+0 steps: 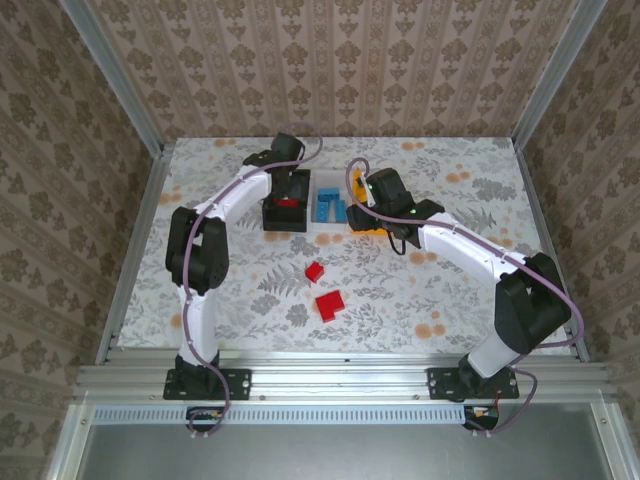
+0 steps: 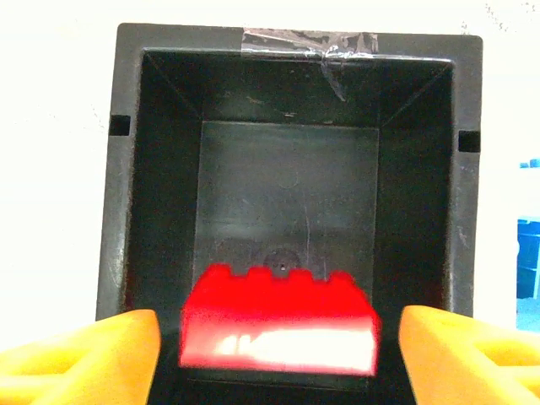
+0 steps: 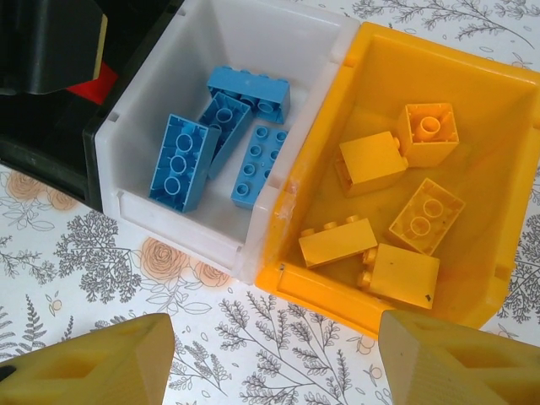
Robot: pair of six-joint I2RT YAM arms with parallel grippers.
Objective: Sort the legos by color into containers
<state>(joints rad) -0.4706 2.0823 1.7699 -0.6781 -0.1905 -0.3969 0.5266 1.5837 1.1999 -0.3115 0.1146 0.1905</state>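
Note:
My left gripper [image 2: 278, 359] hangs open over the black container [image 2: 126, 169]. A red lego [image 2: 278, 329] sits between its orange fingers [image 2: 93, 354] with a dark gap on each side, looking blurred. My right gripper [image 3: 274, 363] is open over bare table, just in front of the seam between the white container [image 3: 219, 46] and the yellow container [image 3: 388, 59]. Several blue legos [image 3: 181, 160] lie in the white one, several yellow legos [image 3: 337, 243] in the yellow one. Three red legos [image 1: 315, 271] [image 1: 330, 305] lie loose on the table.
The three containers stand side by side mid-table: black [image 1: 285, 218], white [image 1: 328, 205], yellow [image 1: 362, 222]. The table has a floral cover and walls at the back and sides. The loose red legos lie nearer the arm bases, with open table around them.

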